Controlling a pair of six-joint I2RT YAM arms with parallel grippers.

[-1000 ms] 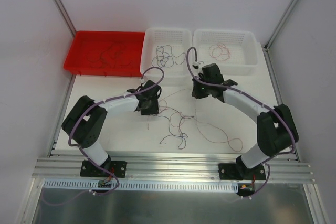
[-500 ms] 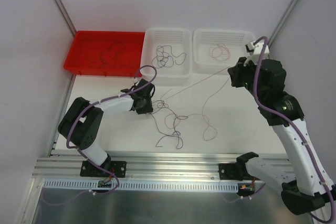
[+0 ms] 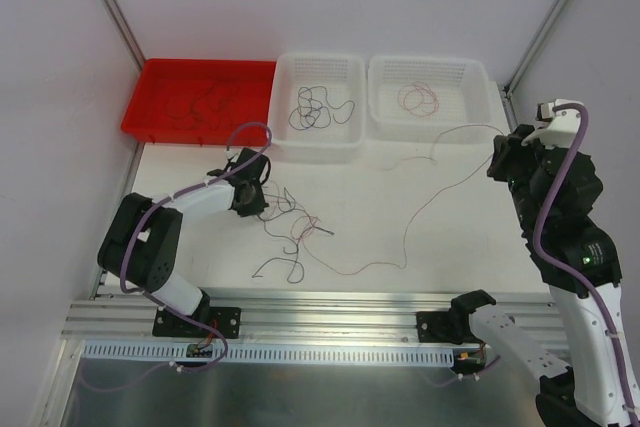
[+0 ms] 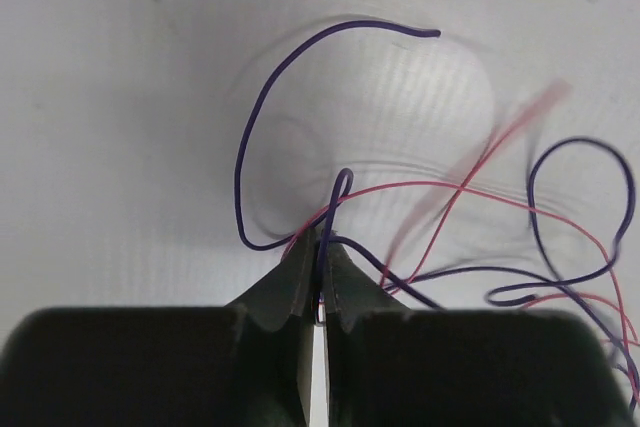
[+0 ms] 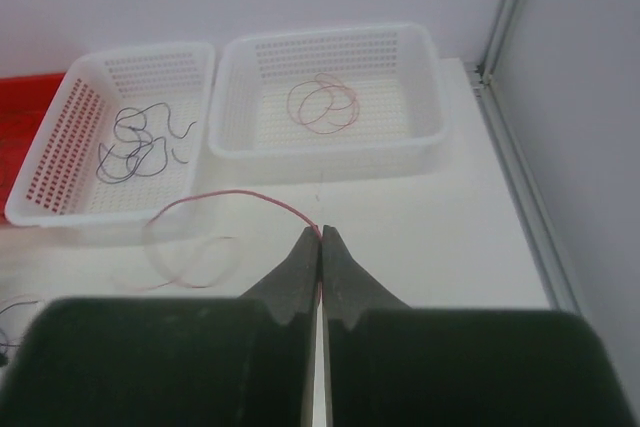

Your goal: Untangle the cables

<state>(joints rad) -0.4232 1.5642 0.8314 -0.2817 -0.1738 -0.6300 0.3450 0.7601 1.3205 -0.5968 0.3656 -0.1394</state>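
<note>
No legible text or markings

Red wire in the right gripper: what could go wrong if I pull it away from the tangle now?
The red wire runs back into the tangle, crossing purple strands that the left gripper pinches; pulling might tighten a knot or drag the whole bundle. The right gripper holds it only at its very tips, so the thin wire could slip out.

Cables (image 3: 290, 229) on table (image 3: 470, 242), before baskets (image 3: 318, 150)
</note>
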